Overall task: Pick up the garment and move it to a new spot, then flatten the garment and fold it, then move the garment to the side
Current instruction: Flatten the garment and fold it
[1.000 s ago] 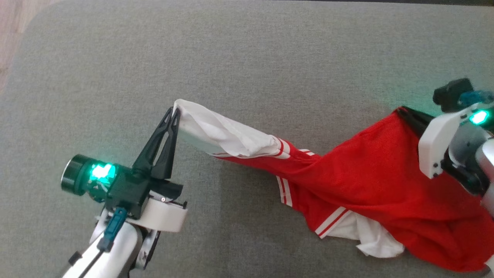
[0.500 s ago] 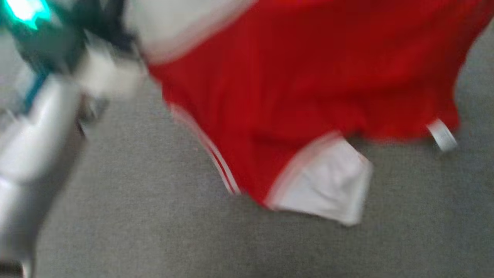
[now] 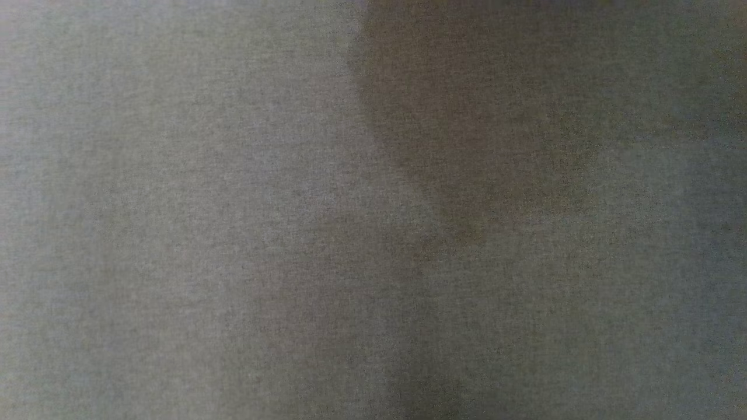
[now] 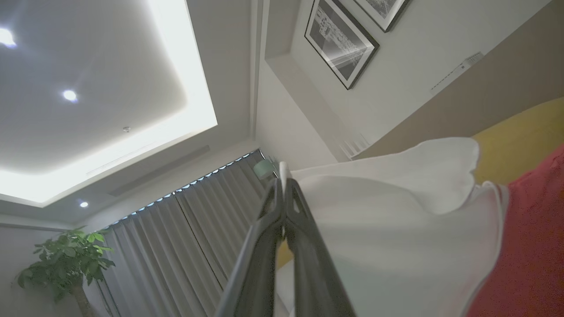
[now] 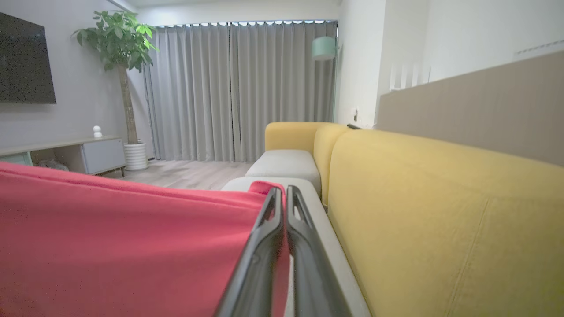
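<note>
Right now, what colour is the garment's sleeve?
White; the sleeve shows best in the left wrist view.

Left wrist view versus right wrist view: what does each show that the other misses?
Left wrist: ceiling lights, framed pictures, and the left end effector shut on a white sleeve. Right wrist: a television, a cabinet, wooden floor, and the right end effector shut on the red garment. Both: grey curtains, a potted plant, the yellow sofa.
</note>
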Robot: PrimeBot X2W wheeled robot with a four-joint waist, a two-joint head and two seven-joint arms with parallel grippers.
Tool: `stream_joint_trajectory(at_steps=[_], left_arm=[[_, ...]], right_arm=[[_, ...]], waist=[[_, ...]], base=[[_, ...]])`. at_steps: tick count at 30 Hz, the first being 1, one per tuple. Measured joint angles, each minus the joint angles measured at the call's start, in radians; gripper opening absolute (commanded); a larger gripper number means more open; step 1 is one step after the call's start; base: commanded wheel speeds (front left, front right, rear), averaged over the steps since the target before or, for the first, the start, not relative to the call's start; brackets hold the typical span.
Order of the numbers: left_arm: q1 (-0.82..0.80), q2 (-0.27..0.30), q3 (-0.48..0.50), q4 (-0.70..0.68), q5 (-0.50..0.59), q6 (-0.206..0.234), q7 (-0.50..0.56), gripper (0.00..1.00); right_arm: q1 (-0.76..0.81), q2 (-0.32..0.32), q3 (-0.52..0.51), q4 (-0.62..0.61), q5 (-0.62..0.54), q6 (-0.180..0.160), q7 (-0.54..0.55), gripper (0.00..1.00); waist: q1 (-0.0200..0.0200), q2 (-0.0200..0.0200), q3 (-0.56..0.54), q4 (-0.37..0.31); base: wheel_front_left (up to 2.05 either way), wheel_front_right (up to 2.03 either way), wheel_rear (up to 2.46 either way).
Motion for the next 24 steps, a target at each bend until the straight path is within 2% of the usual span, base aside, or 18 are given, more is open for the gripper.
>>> stream_joint_trajectory(at_steps=[3,7,12,18,24], left_arm=[[0.108,0.004,-0.002,-0.012,-0.033,-0.007,0.000,0.00],[0.389,0.021,-0.001,-0.101,-0.078,-0.005,0.000,0.00],[0.809,0.042,0.013,-0.296,-0.127,0.041,0.000,0.00],[1.237,0.058,-0.021,-0.442,-0.140,0.066,0.001,0.00],[1.482,0.048,-0.027,-0.546,-0.156,0.117,0.001,0.00]], right_arm=[[0.056,0.016,0.023,0.004,0.015,0.000,-0.019,0.00],[0.222,0.037,0.053,0.006,0.050,0.000,-0.042,0.00],[0.465,0.044,0.062,-0.021,0.086,0.000,-0.105,0.00],[0.758,0.046,-0.010,-0.074,0.117,0.000,-0.159,0.00],[1.032,0.074,-0.120,-0.127,0.086,0.000,-0.172,0.00]], waist=[[0.0001,0.0000,0.014,-0.002],[-0.0001,0.0000,0.006,0.007],[-0.0003,0.0000,-0.030,0.012],[-0.0005,0.0001,-0.094,0.018],[-0.0006,0.0001,-0.169,0.016]], base=[[0.00,0.00,0.00],[0.00,0.00,0.00],[0.00,0.00,0.00],[0.00,0.00,0.00],[0.00,0.00,0.00]])
